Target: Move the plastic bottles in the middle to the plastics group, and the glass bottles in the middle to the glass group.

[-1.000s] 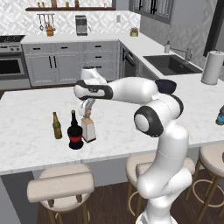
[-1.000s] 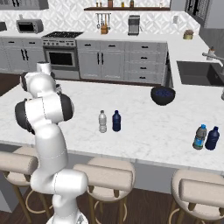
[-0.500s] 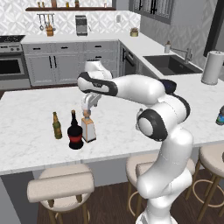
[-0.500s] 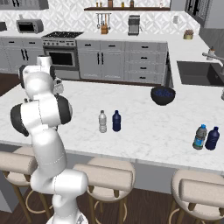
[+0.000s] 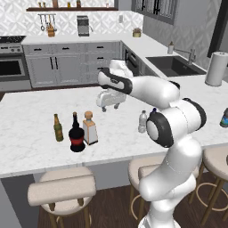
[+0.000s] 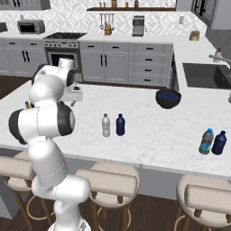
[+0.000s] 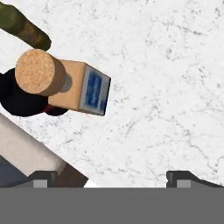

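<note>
Island counter (image 5: pixel 40 111) first: the square glass bottle (image 5: pixel 90 128) stands upright just beside the black bottle (image 5: pixel 76 133) and near the olive bottle (image 5: pixel 58 128), so the glass looks sorted. Gripper (image 5: pixel 110 100) hangs above the counter behind them, fingers spread, holding nothing. Next, I'd judge, go for the clear bottle (image 6: pixel 105 125) and dark blue bottle (image 6: pixel 120 125), mid-counter and almost touching: descend from above onto one cap to avoid knocking its neighbour. Plastics group (image 6: pixel 212 142) is at the far right.

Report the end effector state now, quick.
End effector: open and empty, raised above the counter; the square bottle stands free beside the black bottle.
</note>
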